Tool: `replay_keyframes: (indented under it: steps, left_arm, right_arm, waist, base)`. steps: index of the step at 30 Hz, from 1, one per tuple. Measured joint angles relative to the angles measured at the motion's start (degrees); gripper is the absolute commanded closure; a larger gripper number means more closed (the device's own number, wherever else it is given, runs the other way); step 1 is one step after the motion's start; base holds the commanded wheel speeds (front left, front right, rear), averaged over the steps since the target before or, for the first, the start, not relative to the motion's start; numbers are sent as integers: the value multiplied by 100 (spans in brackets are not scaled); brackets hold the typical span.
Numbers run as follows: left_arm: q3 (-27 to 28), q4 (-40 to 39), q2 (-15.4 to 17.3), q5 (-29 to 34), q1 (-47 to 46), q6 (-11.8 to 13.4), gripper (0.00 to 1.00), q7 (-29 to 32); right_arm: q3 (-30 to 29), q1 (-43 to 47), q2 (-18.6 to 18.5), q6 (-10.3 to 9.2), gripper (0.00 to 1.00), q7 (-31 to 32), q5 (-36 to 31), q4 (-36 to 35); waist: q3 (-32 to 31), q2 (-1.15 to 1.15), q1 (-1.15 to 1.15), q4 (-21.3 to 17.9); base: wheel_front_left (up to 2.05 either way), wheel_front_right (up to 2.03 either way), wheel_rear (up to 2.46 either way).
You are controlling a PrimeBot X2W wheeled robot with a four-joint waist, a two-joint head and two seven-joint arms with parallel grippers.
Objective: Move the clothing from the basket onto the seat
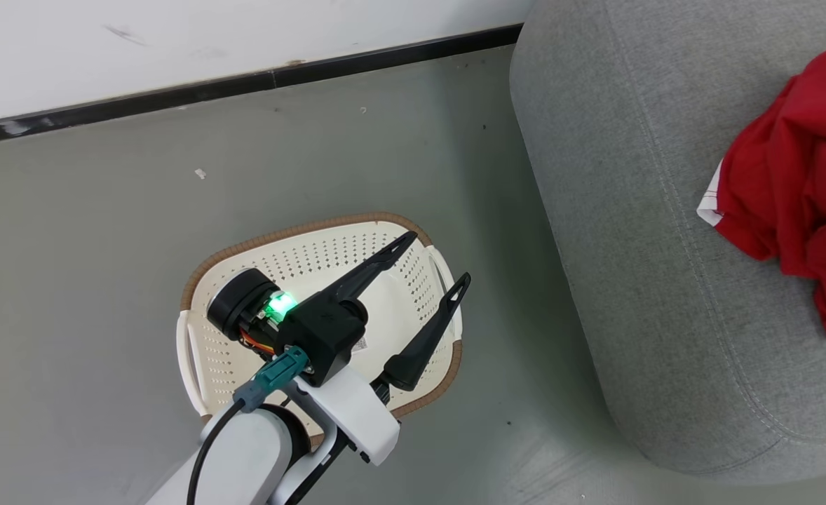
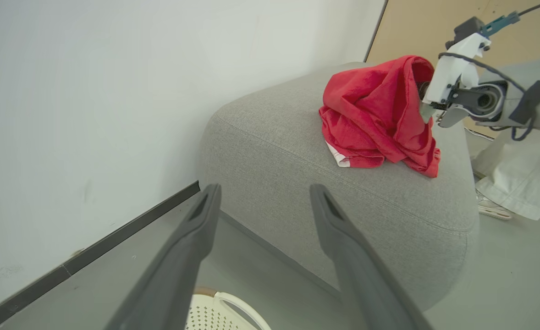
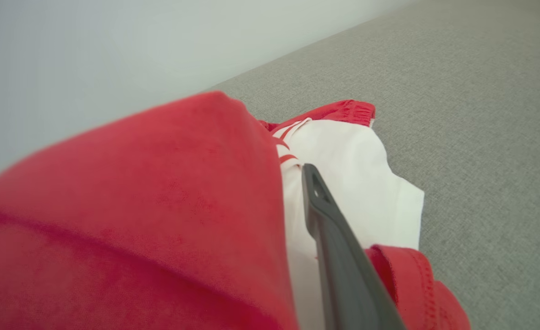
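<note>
The cream basket [image 1: 301, 231] stands on the floor, and the parts of its inside that show hold no garment. My left gripper [image 1: 439, 258] hangs over its right side, open, with nothing between the fingers. The red clothing [image 1: 799, 161] lies bunched on the grey seat [image 1: 630, 210] at the right. In the left wrist view the left gripper [image 2: 265, 188] points at the seat [image 2: 297, 151], where the right arm's wrist [image 2: 453, 78] reaches into the clothing [image 2: 375, 110]. In the right wrist view, red and white clothing [image 3: 160, 183] drapes over my right gripper [image 3: 270, 167]; one dark finger [image 3: 329, 220] shows, the other is hidden.
A white wall with a dark baseboard [image 1: 245, 84] runs behind the basket. Grey floor [image 1: 104, 245] lies between basket and seat. Past the seat, a tan board [image 2: 416, 27] stands upright, a person in pale trousers is there, and cables hang by the right arm.
</note>
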Motion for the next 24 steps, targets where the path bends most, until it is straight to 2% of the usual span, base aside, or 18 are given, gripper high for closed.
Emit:
replay_keyframes:
  steps: [1, 2, 3, 13, 24]
  left_arm:
    - [0, 16, -1, -4, 0, -2, 0, -1]
    - [-1, 37, -1, -8, 0, -3, 0, -1]
    - [-1, 37, -1, -8, 0, -3, 0, -1]
    - [-2, 235, -66, -164, 5, -94, 0, -62]
    - [271, 453, -47, -345, 142, -49, 0, -261]
  right_arm:
    - [25, 17, -3, 0, 29, -11, 5, -3]
    - [59, 59, -10, 1, 10, -11, 8, -14]
    - [59, 59, -10, 1, 0, -11, 8, -14]
    - [334, 547, -62, 1, 0, -16, 147, -107]
    - [587, 1266, -65, 1, 0, -18, 391, -977]
  waist:
    - [-13, 0, 0, -20]
    - [-26, 0, 0, -41]
    - [-26, 0, 0, -41]
    - [-211, 0, 0, -304]
    - [-505, 0, 0, -649]
  base:
    - [0, 0, 0]
    - [0, 0, 0]
    - [0, 0, 0]
    - [0, 0, 0]
    - [0, 0, 0]
